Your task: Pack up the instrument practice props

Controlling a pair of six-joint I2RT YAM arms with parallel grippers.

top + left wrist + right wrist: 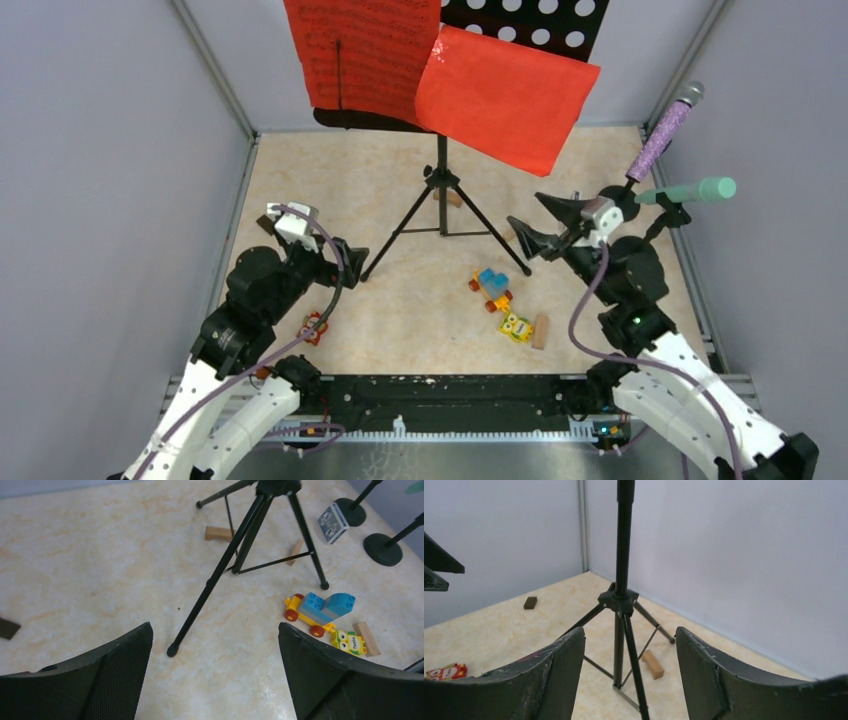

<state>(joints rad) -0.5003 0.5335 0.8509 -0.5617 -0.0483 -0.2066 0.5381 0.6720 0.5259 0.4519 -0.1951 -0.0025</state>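
Left gripper point(215, 630) stood wide, empty, beside music rack point(209, 585) leg; right gripper point(630, 632) parted, empty, faced its pole; toys on tabletop point(420, 300) between.

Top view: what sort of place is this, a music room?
Likely a robot test booth: plain grey panels fence a table, with robot arms mounted at its edge and a music rack as prop.

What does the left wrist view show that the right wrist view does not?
Only the left wrist view: the blue and yellow toy car, the owl brick and two round mic holder bases. Only the right wrist view: the upright black pole above the tripod and a red toy figure. Both: the tripod legs and a light wooden block.
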